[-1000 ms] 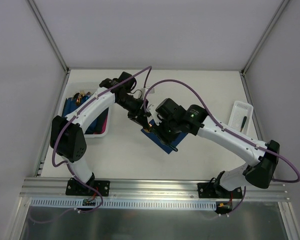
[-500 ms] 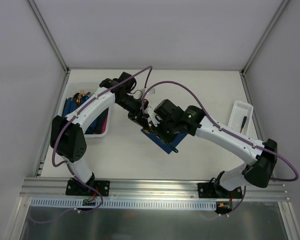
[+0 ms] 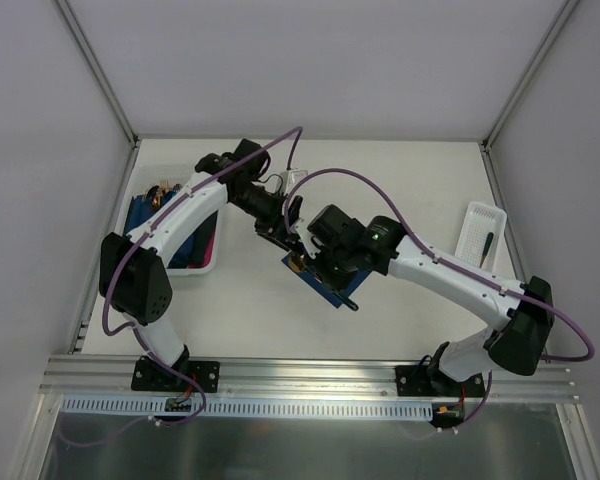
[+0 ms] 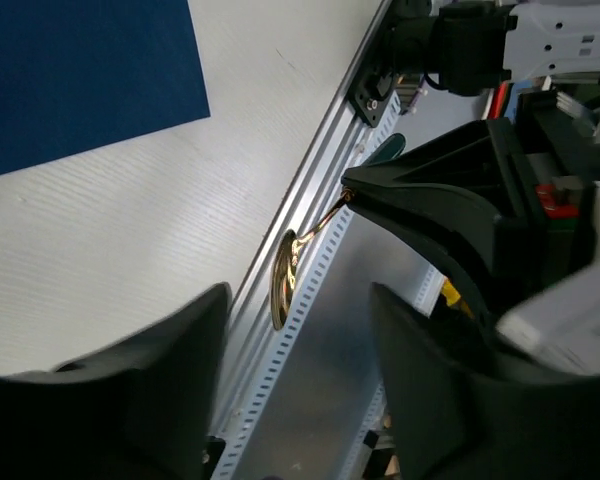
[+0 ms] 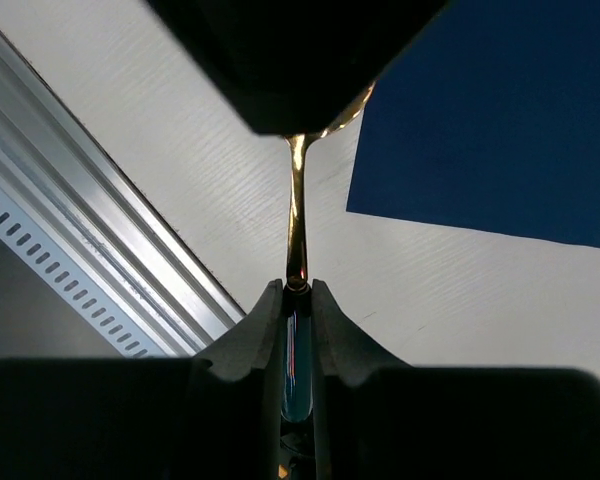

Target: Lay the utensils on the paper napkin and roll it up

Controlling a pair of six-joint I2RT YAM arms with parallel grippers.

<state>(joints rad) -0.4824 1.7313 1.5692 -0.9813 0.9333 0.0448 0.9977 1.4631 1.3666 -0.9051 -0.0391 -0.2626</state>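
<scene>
A gold spoon hangs in the air over the table, beside the paper napkin. My right gripper is shut on its handle near the gold neck. In the left wrist view the spoon's bowl shows edge-on below the right fingertip. My left gripper stands open around the bowl end, its fingers apart from it. From above, both grippers meet at the dark blue napkin's left corner, left gripper behind, right gripper in front.
A white bin at the left holds dark blue rolls with cutlery heads. A small white tray at the right edge holds a dark utensil. An aluminium rail runs along the near edge.
My left gripper has opened and let go of the spoon. The right gripper has closed on its handle and shifted slightly down.
</scene>
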